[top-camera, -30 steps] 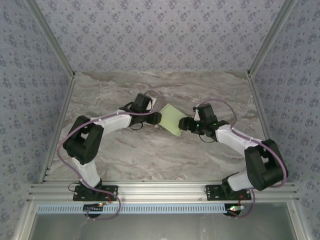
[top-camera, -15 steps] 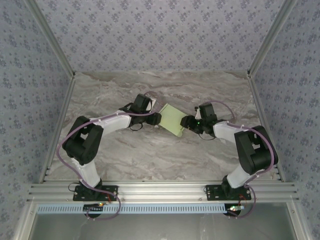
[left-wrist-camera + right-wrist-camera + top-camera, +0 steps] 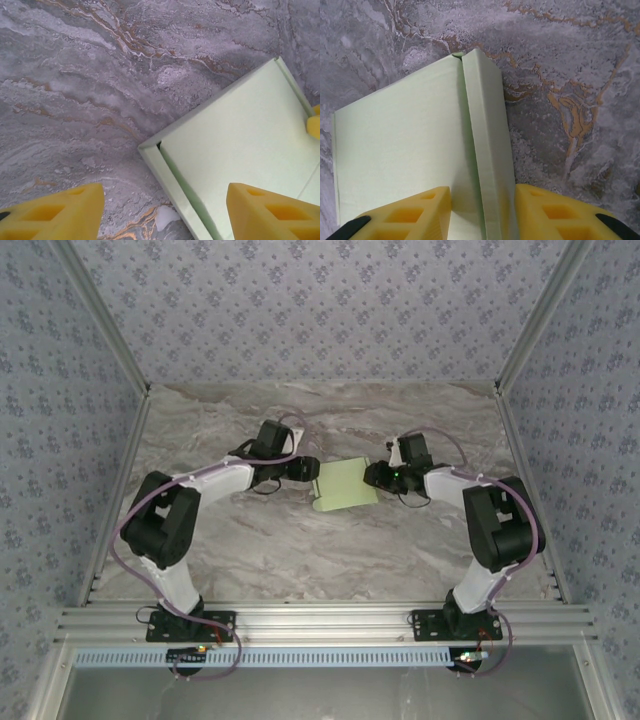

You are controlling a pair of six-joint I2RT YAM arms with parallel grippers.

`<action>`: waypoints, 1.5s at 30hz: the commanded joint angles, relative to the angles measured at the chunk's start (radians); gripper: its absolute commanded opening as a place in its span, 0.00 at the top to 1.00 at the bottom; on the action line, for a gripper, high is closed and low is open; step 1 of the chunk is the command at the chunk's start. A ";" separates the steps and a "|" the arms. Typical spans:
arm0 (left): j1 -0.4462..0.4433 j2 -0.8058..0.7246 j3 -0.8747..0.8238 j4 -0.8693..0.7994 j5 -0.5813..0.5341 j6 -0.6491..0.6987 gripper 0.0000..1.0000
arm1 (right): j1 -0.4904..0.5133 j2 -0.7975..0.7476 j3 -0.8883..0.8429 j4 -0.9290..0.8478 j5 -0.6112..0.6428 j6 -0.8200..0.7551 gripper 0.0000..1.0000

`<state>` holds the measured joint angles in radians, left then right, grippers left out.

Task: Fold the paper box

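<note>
Marble-pattern table (image 3: 250, 540), patterned wallpaper walls (image 3: 320, 310) around it, aluminium rail (image 3: 320, 625) along the near edge. Left arm (image 3: 165, 525) and right arm (image 3: 500, 530) both reached inward, fingertips pointing at each other with the paper box (image 3: 343, 485) between them. The box lay flat on the table as a pale green rectangle, looking mostly folded. One end sat at the left gripper (image 3: 311, 469) and the opposite end at the right gripper (image 3: 371, 476). In the left wrist view, the left fingers (image 3: 55, 215) were spread wide and released, clamping nothing. One finger was over bare marble and the other over the box's flat top panel. The box's corner and a narrow folded edge strip ran between them. A small bit of yellow showed at the box's far edge, beyond the left fingertips. In the right wrist view, the right fingers (image 3: 555, 215) straddled a narrow raised side strip along one box edge. One finger sat just beside the strip's outer face, on the marble side. The other was over the top panel, on the inner side of the crease. I couldn't tell whether they were actually pinching the strip or just bracketing it. The strip ran straight away from the fingertips to the box's far corner, with the top panel lying to one side of it.
</note>
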<state>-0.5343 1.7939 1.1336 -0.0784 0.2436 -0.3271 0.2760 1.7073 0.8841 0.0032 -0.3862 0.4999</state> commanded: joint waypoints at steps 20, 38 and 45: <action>-0.026 0.077 -0.040 0.062 0.165 -0.170 0.62 | 0.020 0.022 0.038 -0.095 0.057 -0.082 0.61; -0.081 0.151 0.025 -0.017 0.070 -0.150 0.83 | 0.139 0.046 0.072 -0.143 0.138 -0.135 0.71; -0.083 0.174 0.036 0.003 0.110 -0.161 0.86 | 0.144 0.071 0.090 -0.137 0.102 -0.148 0.74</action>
<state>-0.5743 1.9041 1.1633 -0.0559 0.3000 -0.5098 0.3702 1.7241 0.9634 -0.0814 -0.1909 0.3901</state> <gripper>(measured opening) 0.144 0.261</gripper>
